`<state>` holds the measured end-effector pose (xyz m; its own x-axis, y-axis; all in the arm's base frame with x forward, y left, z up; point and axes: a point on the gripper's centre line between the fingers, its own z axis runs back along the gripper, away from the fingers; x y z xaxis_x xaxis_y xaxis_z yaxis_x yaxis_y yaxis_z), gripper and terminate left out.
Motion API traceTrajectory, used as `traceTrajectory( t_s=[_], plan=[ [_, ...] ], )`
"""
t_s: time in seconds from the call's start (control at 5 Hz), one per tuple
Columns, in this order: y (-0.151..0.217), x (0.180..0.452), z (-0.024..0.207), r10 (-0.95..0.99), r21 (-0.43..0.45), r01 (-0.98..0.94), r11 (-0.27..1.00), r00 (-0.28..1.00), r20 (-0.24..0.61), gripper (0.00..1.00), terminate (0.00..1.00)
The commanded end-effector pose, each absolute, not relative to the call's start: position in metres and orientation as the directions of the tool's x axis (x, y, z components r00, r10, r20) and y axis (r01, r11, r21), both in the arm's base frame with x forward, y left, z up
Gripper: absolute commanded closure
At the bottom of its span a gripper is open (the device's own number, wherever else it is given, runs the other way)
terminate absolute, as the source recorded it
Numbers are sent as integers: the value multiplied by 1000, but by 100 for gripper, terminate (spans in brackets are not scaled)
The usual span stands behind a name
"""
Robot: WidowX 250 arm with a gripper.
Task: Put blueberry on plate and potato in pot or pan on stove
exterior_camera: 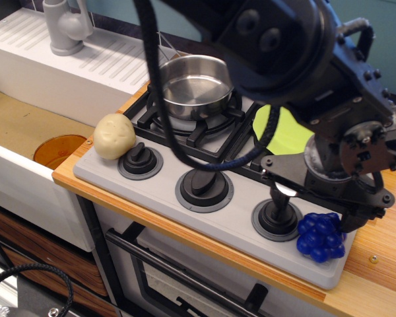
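The blueberry (320, 236), a glossy deep-blue cluster, lies on the stove's (165, 198) front right corner, beside the right knob (277, 216). My gripper (317, 214) is low over it and open, with one finger by the right knob and the other at the cluster's far right. The lime-green plate (287, 132) lies on the right burner, mostly hidden by my arm. The steel pot (197, 82) stands empty on the left burner. The beige potato (114, 136) rests at the stove's front left corner.
An orange translucent cup (59, 150) lies in the sink to the left. A grey faucet (66, 26) stands at the back left. The wooden counter (376, 264) runs along the stove's right side, with its edge close in front.
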<state>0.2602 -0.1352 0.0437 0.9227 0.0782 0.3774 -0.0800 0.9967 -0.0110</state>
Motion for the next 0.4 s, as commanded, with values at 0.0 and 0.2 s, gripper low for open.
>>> traceTrajectory(
  t_s=[0.0, 0.2],
  plan=[
    [-150, 252, 63, 108, -44, -99, 994, 899, 425, 0, 0],
    [-157, 247, 59, 117, -46, -108, 993, 893, 434, 0, 0]
  ],
)
